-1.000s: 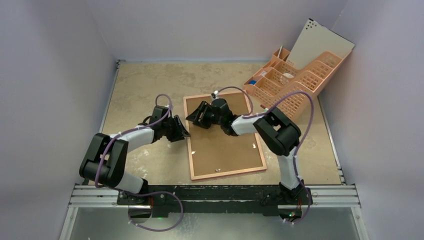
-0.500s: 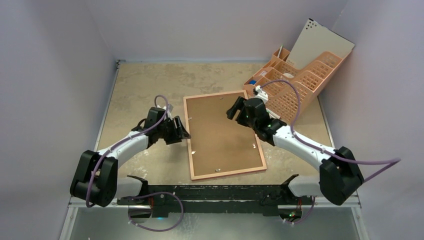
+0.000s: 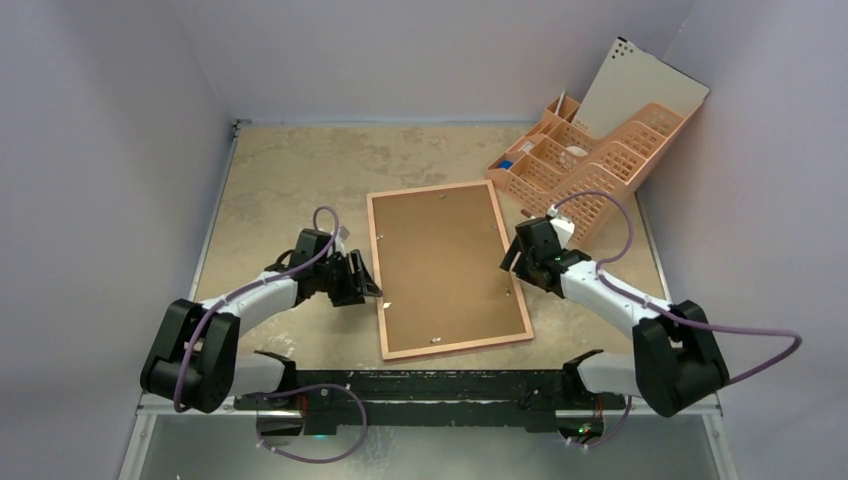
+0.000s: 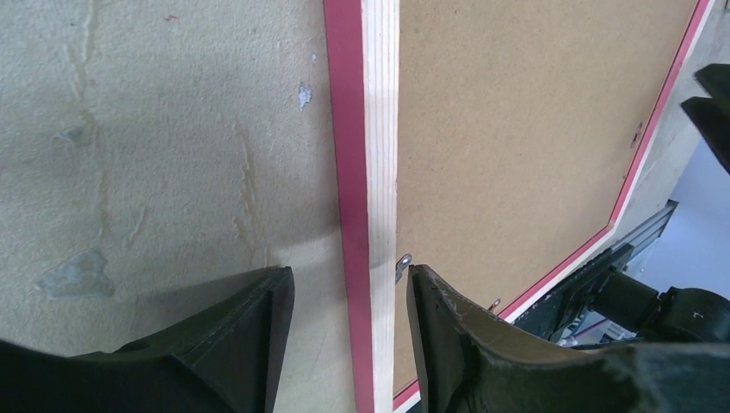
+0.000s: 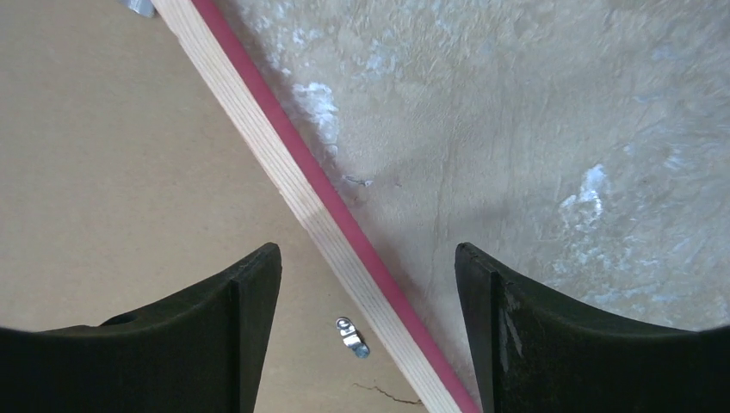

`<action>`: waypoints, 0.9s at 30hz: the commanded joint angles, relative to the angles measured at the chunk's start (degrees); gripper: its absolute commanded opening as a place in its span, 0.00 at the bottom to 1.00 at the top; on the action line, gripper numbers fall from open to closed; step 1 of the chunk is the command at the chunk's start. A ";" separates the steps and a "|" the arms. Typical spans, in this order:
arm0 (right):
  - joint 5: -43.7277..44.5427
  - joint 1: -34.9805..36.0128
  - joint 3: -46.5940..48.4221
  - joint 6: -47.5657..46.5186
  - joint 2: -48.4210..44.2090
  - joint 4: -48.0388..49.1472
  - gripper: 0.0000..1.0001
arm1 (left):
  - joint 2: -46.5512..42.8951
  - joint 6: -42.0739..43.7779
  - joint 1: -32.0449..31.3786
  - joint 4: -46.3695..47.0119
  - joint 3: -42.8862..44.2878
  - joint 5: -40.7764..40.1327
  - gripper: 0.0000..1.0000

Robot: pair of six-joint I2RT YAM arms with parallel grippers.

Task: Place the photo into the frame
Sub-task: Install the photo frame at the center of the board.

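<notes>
A: What is everything resting on?
B: A beige, mottled table (image 3: pixel 290 170), scuffed with paler patches.
A: And what lies on it?
B: The frame (image 3: pixel 455 345) lies flat near the middle, reverse side up, its pale wood rim edged in pink. It is turned a little askew to the table's sides. A peach plastic organiser (image 3: pixel 590 165) stands in the far right corner, close to the frame's far right corner

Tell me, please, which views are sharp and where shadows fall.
Left wrist: frame sharp, a soft shadow on the table by the left tool. Right wrist: wood grain crisp, right tool dark, featureless. Top external: even light, no glare.
</notes>
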 commanded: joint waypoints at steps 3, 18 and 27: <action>-6.70 -0.67 1.40 -4.52 3.68 -0.14 0.74 | 0.42 -0.87 0.29 4.00 -0.84 1.75 0.52; -9.49 -0.61 -0.89 -6.24 -1.50 -7.20 0.61 | 2.55 -1.98 0.29 7.69 -1.49 1.65 0.52; -11.16 -0.63 -1.21 -7.29 1.53 -7.27 0.60 | 2.34 -2.42 0.29 8.27 -1.87 0.87 0.52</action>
